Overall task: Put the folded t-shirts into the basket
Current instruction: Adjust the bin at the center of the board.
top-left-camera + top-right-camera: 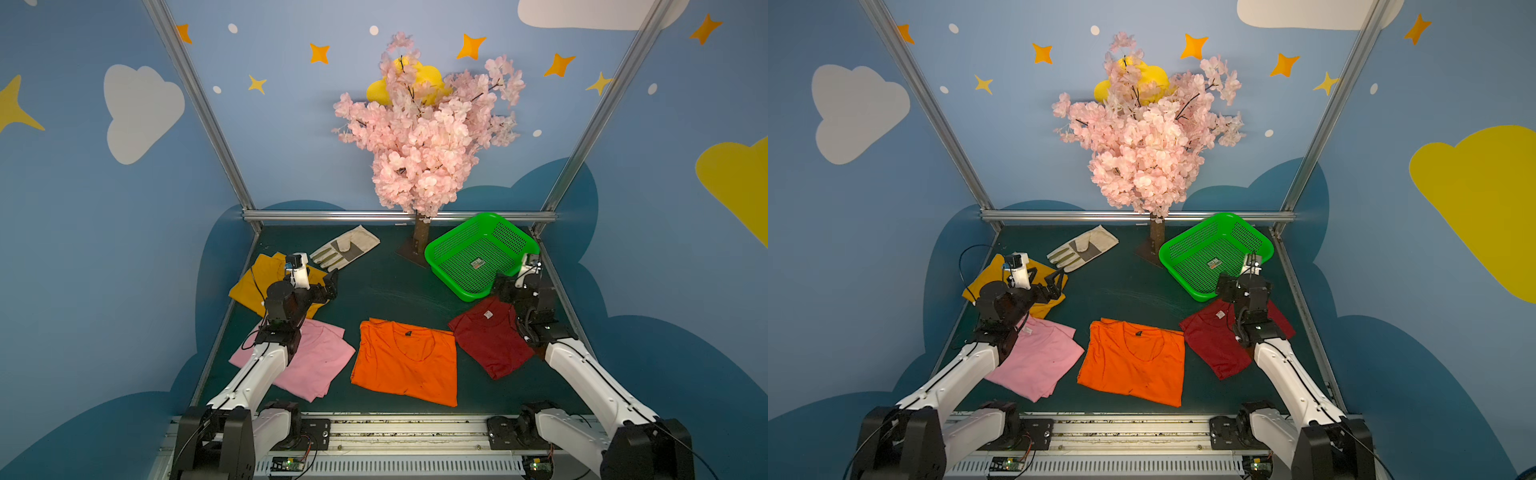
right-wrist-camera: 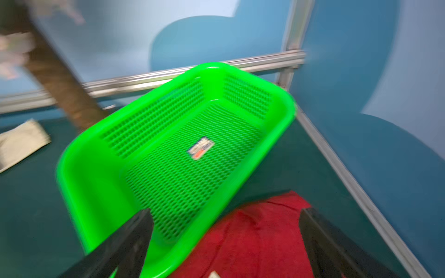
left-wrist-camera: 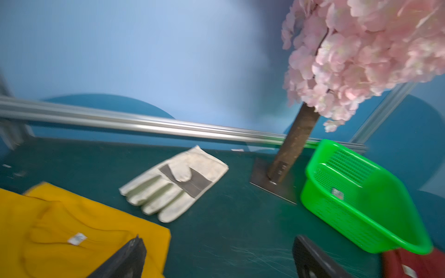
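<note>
1. Farthest left, a folded mustard yellow t-shirt [image 1: 253, 286] lies toward the back of the dark green desk [image 1: 386, 291]. The left hand [image 3: 218, 239] hovers over its inner corner, jaws wide apart and holding nothing.
2. Nearer the front, a folded light pink t-shirt [image 1: 316, 365] lies partly under the left arm.
3. A beige-and-grey work glove [image 1: 347, 249] lies at the back, just beside the yellow shirt.
4. At centre front, a bright orange t-shirt [image 1: 405, 361] lies folded flat.
5. An artificial pink blossom tree [image 1: 424, 137] stands at back centre.
6. The green mesh basket [image 1: 461, 266] sits in the far right corner, empty except for a small sticker.
7. A dark red t-shirt [image 1: 486, 340] lies against the basket's near rim. The right hand [image 2: 224, 213] hovers above that edge, jaws apart and holding nothing.
8. No shirt is in the basket, so all four are left to move.
</note>
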Motion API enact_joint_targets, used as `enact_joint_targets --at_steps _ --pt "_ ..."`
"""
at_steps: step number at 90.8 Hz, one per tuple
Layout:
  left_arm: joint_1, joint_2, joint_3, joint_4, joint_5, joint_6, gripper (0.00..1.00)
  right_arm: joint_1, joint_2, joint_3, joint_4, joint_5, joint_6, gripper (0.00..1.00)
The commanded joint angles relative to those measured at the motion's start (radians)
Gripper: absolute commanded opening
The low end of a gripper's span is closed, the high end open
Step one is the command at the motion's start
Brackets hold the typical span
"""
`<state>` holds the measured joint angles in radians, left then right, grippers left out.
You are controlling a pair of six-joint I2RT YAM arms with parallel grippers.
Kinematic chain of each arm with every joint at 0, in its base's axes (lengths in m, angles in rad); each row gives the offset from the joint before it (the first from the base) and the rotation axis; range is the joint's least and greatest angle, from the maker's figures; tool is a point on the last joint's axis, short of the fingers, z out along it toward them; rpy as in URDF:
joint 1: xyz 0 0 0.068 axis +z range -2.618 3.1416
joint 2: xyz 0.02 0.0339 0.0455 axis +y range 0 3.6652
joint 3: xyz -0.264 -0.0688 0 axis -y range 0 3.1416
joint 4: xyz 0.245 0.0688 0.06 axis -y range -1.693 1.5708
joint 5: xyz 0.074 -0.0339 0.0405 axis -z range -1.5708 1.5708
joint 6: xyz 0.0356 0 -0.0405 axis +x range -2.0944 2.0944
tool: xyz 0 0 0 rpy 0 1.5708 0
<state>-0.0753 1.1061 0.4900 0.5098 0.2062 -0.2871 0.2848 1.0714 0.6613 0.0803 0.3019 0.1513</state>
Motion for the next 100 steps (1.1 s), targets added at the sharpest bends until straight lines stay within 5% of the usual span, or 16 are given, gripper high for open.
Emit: enact_joint_targets --at_steps 1,19,32,46,70,100 --pt "-0.068 0.016 0.018 -0.097 0.123 -0.158 0.97 0.130 0.126 0.128 -0.243 -0.124 -0.042 0.98" --pt "-0.227 0.043 0.026 -0.147 0.087 -0.151 0.97 0.187 0.412 0.382 -0.468 -0.110 -0.071 0.87" --pt "-0.290 0.063 0.042 -0.199 0.052 -0.113 0.97 0.179 0.575 0.518 -0.558 -0.087 -0.082 0.69" --pt "-0.339 0.065 0.043 -0.219 0.005 -0.100 0.97 0.182 0.671 0.596 -0.596 -0.143 -0.040 0.55" --pt "-0.425 0.052 0.037 -0.282 -0.066 -0.090 0.97 0.181 0.775 0.700 -0.582 -0.055 0.169 0.30" --pt "-0.537 0.102 0.033 -0.337 -0.161 -0.098 0.97 0.223 0.960 0.932 -0.610 -0.072 0.257 0.25"
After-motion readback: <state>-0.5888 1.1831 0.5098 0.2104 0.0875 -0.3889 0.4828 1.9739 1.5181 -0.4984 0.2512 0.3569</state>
